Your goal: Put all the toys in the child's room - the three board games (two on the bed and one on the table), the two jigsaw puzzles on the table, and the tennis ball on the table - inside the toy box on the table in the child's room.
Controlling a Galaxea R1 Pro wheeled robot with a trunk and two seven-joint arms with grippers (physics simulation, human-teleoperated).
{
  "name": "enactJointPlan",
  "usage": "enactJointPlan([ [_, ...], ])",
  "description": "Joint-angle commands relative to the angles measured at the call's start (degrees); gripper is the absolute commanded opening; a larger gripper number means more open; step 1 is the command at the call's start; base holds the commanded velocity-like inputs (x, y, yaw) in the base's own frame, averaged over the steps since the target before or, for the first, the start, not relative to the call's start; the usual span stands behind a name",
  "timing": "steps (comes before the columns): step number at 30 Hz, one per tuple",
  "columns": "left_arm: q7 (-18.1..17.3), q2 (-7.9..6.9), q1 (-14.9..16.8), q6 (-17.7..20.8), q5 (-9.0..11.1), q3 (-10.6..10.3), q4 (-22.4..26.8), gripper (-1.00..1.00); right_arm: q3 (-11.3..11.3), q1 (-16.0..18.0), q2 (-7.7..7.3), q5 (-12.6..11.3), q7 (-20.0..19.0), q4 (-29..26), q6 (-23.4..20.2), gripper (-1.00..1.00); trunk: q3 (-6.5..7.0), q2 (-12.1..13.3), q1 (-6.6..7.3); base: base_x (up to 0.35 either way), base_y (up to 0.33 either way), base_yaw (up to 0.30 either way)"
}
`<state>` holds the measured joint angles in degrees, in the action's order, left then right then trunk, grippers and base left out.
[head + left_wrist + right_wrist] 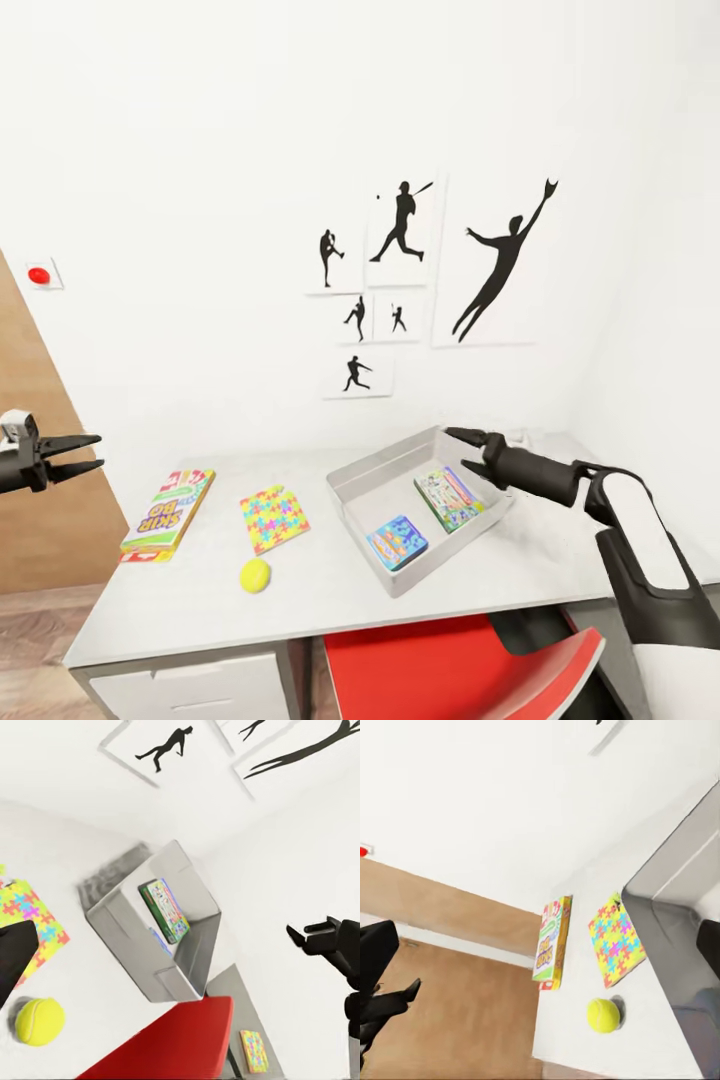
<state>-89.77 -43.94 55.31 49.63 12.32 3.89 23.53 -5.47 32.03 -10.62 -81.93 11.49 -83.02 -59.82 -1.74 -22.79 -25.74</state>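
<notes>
1. The table (560, 570) carries the toy box (352, 485), placed right of centre, at roughly 6 o'clock from the wall silhouettes (505, 262).
2. Inside the toy box lie a blue board game (397, 541) at its near end and a second printed board game (449, 497) at 1 o'clock from the first.
3. A jigsaw puzzle (273, 518) lies flat on the table at 9 o'clock from the toy box.
4. The tennis ball (254, 575) rests at 6 o'clock from that puzzle, near it.
5. The yellow-green board game (168, 513) lies at 9 o'clock from the puzzle.
6. The right gripper (465, 451) hovers above the toy box, fingers spread, empty.
7. The left gripper (92, 452) hangs beyond the table's left end, fingers spread, empty.
8. A red chair (450, 665) stands at the table's near edge.
</notes>
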Motion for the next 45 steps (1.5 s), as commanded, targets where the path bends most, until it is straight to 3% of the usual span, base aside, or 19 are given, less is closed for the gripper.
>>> enactJointPlan([
  [1, -0.23, -1.11, -0.45, -0.12, -0.03, -0.02, -0.60, 1.00, -0.77, -1.78, -1.06, -1.71, -1.41, -0.30, -0.18, 1.00, -0.04, -0.12, -0.05, 0.000, 0.000, -0.060],
  [6, -0.23, -4.04, -1.20, -3.68, -0.08, -0.02, -6.11, 1.00, -1.93, -8.95, -3.53, -2.95, -11.63, -1.20, -0.18, 1.00, 0.41, -0.12, -0.05, 0.000, 0.000, -0.025],
  [11, -0.23, -5.92, -1.37, -7.73, -0.16, -0.12, -12.04, 1.00, -2.59, -16.95, -4.04, -2.91, -22.45, -5.28, -0.18, 1.00, 0.87, -0.12, -0.05, 0.000, 0.000, -0.005],
  [14, -0.23, -6.27, -1.53, -9.77, -0.22, -0.15, -15.00, 1.00, -3.51, -19.45, -4.05, -2.90, -25.09, -5.97, -0.18, 1.00, 1.14, -0.12, -0.05, 0.000, 0.000, -0.001],
  [23, -0.23, -6.39, -2.12, -17.30, -0.54, -0.41, -22.40, 1.00, -4.05, -24.22, -3.46, -2.84, -26.98, -6.88, -0.18, 1.00, 1.96, -0.12, -0.05, 0.000, 0.000, 0.000],
  [36, -0.23, -6.42, -2.57, -18.24, -0.40, -0.46, -23.08, 1.00, -4.28, -24.56, -3.12, -2.51, -26.81, -6.79, -0.18, 1.00, 3.16, -0.12, -0.05, -0.002, 0.000, 0.000],
  [45, -0.23, -6.92, -2.65, -18.32, -0.59, -0.60, -23.17, 1.00, -4.36, -24.56, -3.08, 1.47, -26.83, -6.68, 1.88, 1.00, 3.98, -0.12, -0.05, -0.223, 0.000, 0.000],
])
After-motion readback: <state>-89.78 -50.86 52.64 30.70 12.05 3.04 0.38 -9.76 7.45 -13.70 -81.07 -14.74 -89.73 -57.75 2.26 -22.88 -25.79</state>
